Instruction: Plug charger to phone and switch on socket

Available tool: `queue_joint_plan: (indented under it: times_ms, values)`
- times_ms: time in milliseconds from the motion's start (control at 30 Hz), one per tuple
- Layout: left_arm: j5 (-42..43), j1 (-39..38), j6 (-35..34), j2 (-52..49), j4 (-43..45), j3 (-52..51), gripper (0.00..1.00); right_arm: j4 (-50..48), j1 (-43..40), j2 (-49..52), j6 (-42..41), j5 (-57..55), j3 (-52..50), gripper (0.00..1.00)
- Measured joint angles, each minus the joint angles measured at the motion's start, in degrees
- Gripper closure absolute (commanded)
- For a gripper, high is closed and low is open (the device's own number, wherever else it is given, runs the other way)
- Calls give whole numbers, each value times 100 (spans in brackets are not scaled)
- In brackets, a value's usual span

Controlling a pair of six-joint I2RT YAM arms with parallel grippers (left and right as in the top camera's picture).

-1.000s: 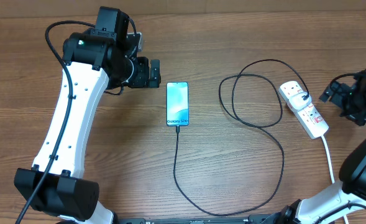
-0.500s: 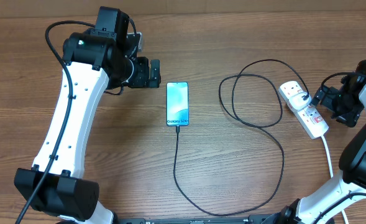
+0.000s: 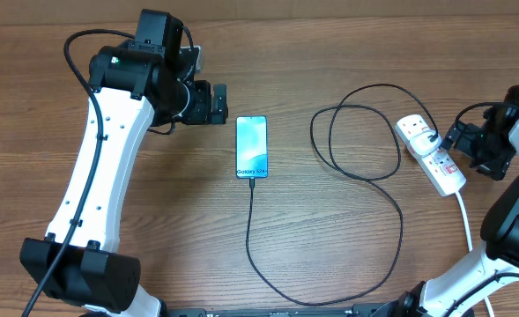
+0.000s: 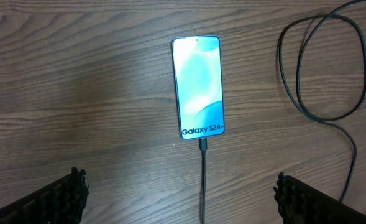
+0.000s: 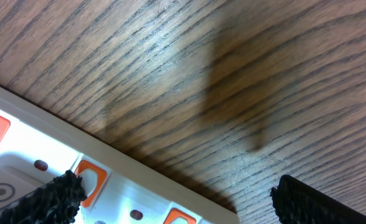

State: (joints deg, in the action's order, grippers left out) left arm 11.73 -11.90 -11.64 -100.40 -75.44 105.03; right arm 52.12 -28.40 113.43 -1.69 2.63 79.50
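The phone (image 3: 251, 147) lies flat mid-table with its light blue screen lit; it also shows in the left wrist view (image 4: 199, 87). The black charger cable (image 3: 391, 189) has its tip in the phone's bottom edge (image 4: 202, 144). The cable loops across the table to a white plug (image 3: 428, 135) seated in the white socket strip (image 3: 435, 163). My left gripper (image 3: 222, 104) (image 4: 181, 200) is open and empty, just left of the phone's top. My right gripper (image 3: 458, 145) (image 5: 189, 199) is open and straddles the strip's right edge, by its orange switches (image 5: 86, 177).
The strip's thick white cord (image 3: 466, 220) runs toward the front right. The cable's large loops (image 3: 329, 132) lie between phone and strip. The table is brown wood (image 3: 153, 229).
My right gripper has moved left up to the socket strip's right edge and then stopped. The left arm, phone and cable have not moved.
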Motion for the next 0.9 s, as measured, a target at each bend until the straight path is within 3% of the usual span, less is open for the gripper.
queue_joint_plan:
  times_ms: [900]
  values:
    - [0,0,0,0,2,0,0,417,7,0,-2,144,-39,0]
